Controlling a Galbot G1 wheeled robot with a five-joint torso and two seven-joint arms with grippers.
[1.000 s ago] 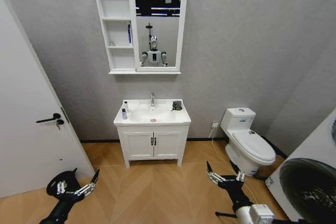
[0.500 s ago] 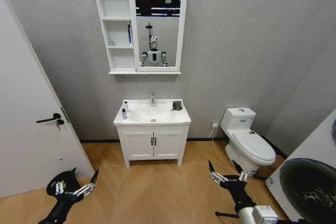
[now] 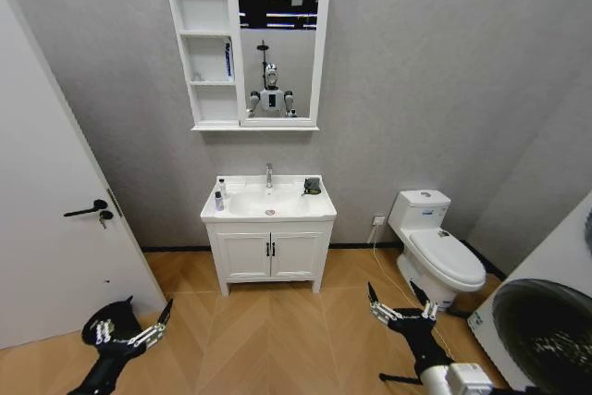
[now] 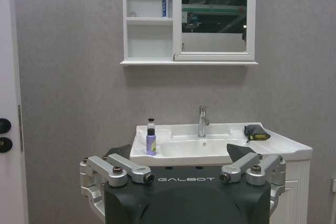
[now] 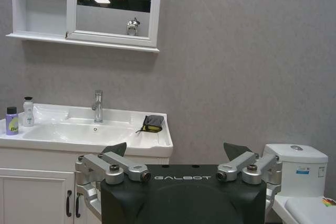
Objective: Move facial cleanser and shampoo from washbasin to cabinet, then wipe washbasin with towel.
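Hanging low over the wood floor (image 3: 268, 339), we've got both arms down and pointed at the wall, left tool (image 3: 139, 332) and right tool (image 3: 401, 310) each with fingers spread wide apart, holding nothing, well short of the washbasin (image 3: 268, 201). On the basin's left rim stand two small bottles: a white one (image 5: 28, 112) and a purple one (image 5: 11, 120), labels too small for us to read. The towel (image 5: 153, 123) lies crumpled on the right rim. Up on the wall, the cabinet (image 3: 205, 48) holds a blue tube (image 4: 165, 1) on its middle shelf. Grey walls, toilet (image 3: 435, 247) to the right, door (image 3: 55, 228) to the left.
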